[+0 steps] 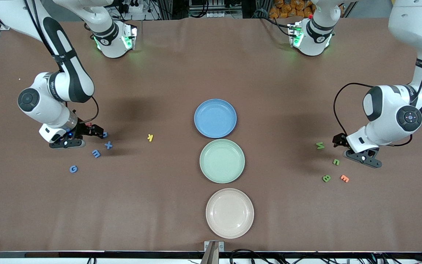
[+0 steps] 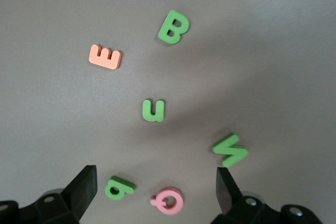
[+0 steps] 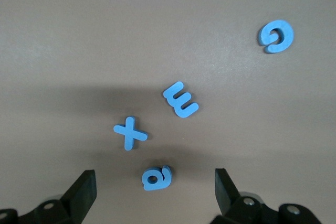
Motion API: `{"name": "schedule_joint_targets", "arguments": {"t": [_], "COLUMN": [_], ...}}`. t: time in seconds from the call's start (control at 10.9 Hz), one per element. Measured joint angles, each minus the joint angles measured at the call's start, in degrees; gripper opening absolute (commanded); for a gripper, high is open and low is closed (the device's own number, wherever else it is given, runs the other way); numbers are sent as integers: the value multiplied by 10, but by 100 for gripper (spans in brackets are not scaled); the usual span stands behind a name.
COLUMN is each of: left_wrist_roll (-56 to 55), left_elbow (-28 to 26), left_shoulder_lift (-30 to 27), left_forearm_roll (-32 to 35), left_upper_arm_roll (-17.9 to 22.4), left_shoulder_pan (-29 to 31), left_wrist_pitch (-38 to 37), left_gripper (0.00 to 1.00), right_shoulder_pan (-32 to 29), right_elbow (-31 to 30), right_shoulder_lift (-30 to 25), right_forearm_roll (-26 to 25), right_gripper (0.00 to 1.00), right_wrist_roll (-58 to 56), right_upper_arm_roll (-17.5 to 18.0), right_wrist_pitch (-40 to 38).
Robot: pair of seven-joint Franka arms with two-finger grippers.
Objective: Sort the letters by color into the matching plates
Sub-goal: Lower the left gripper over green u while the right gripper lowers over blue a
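Three round, shallow, matte plates with raised rims lie in a line at mid-tabletop: the blue plate (image 1: 215, 118) farthest from the front camera, the mint green plate (image 1: 222, 161) next and almost touching it, the beige plate (image 1: 229, 213) nearest. All three hold nothing.

Toward the right arm's end lie four small chunky blue letters: an "a" (image 3: 156, 177), an "x" (image 3: 129, 133), an "m" (image 3: 180, 99) and a "G" (image 3: 276, 35), each apart from the others. A yellow "Y" (image 1: 150, 137) lies alone between this group and the plates.

Toward the left arm's end lie green letters "N" (image 2: 231, 149), "u" (image 2: 153, 110), "B" (image 2: 174, 27) and a small "a" (image 2: 119, 187), an orange "E" (image 2: 105, 56) and a pink "Q" (image 2: 168, 201).

Bare brown tabletop (image 1: 211, 73) separates each letter cluster widely from the plates and from the edges.

The right gripper (image 3: 152, 192) is low over the blue cluster, its fingers spread wide, with the blue "a" between them. The left gripper (image 2: 155, 192) is low over the green cluster, fingers likewise spread, with the green "a" and the pink "Q" lying between them. Neither gripper holds anything.
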Motion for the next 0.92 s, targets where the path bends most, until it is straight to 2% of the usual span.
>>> {"name": "schedule_joint_targets", "arguments": {"t": [0.18, 0.46, 0.64, 0.92], "left_wrist_roll": [16, 54, 58, 56], "left_elbow": [13, 67, 94, 103], "left_shoulder_lift": [30, 87, 114, 129], "left_forearm_roll": [0, 0, 0, 0], "left_upper_arm_roll": [1, 4, 8, 8], "left_shoulder_pan": [2, 2, 2, 2], "left_wrist_pitch": [20, 22, 22, 22], "left_gripper": [100, 89, 87, 85], "right_shoulder_pan": [0, 0, 0, -3], "right_elbow": [-12, -40, -49, -62], "right_shoulder_lift": [12, 37, 40, 40], "right_forearm_roll": [0, 0, -1, -10], "right_gripper": [100, 100, 100, 100], "right_wrist_roll": [-2, -3, -4, -6], "right_upper_arm_roll": [5, 13, 14, 14], "right_wrist_pitch": [26, 82, 87, 94]}}
